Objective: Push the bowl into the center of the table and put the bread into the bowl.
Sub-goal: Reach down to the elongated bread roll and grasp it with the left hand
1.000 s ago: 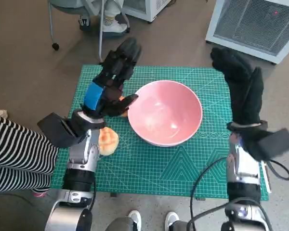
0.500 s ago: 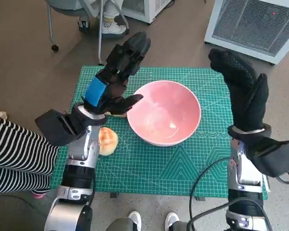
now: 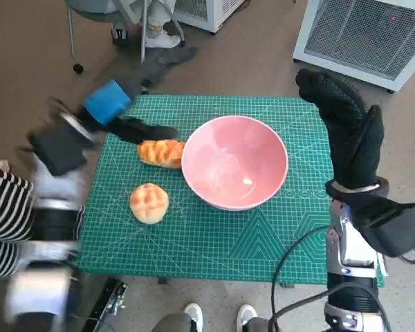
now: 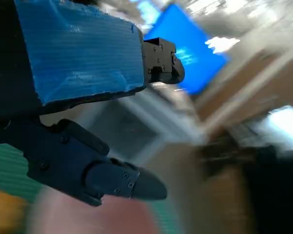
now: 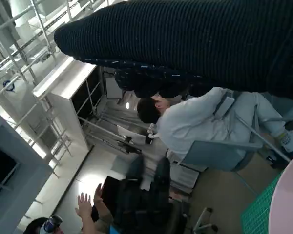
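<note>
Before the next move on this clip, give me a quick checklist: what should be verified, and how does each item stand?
1. Pink round bowl near the centre of the green cutting mat: ok.
2. Bowl holds no bread: not ok, nothing inside.
3. Long golden bread loaf reachable beside the bowl's rim: ok.
4. Round golden bun lying apart on the mat: ok.
5. Left hand holds nothing: ok.
6. Right hand free, raised beside the bowl: ok.

One pink bowl [image 3: 235, 162] on one green cutting mat [image 3: 214, 242], two pieces of bread, a long braided loaf [image 3: 161, 152] and a round bun [image 3: 149, 203], two robot hands, left [image 3: 121, 104] and right [image 3: 346, 124], one seated person [image 5: 195, 124] in the right wrist view
</note>
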Available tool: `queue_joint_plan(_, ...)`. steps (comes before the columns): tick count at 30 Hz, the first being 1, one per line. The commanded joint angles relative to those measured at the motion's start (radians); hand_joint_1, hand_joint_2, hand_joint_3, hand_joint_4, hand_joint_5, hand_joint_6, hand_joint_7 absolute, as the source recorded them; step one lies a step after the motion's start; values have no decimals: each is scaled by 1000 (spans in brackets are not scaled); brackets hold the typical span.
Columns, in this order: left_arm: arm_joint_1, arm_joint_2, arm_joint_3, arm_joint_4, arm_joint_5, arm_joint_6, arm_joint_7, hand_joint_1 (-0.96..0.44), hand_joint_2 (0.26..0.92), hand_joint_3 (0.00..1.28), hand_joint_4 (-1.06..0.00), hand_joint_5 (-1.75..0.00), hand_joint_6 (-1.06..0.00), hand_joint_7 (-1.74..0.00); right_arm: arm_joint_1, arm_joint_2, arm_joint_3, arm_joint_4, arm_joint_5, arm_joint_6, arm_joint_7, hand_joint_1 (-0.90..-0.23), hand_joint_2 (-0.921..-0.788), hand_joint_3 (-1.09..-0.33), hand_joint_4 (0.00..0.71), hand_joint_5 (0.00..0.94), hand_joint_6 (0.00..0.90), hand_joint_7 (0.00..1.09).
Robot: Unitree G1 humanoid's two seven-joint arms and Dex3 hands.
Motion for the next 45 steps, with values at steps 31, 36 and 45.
queue_joint_plan(31,-319,-85,-358,574,400,144,54,-259,757,5,-76,0,-256,-4,36,4,-7,-4,20,34,-5,-715,-921,-683,198,6,171,296)
queue_joint_plan(36,-322,-118,-386,630,430,171,82,-255,757,4,-72,0,-254,-2,44,1,-14,-13,19,41,-10,-716,-921,-681,207,10,171,298)
queue_joint_plan(45,-319,-160,-429,687,479,224,120,-275,759,3,-50,0,-236,0,58,8,-23,-31,17,52,-20,-727,-921,-663,232,17,185,310)
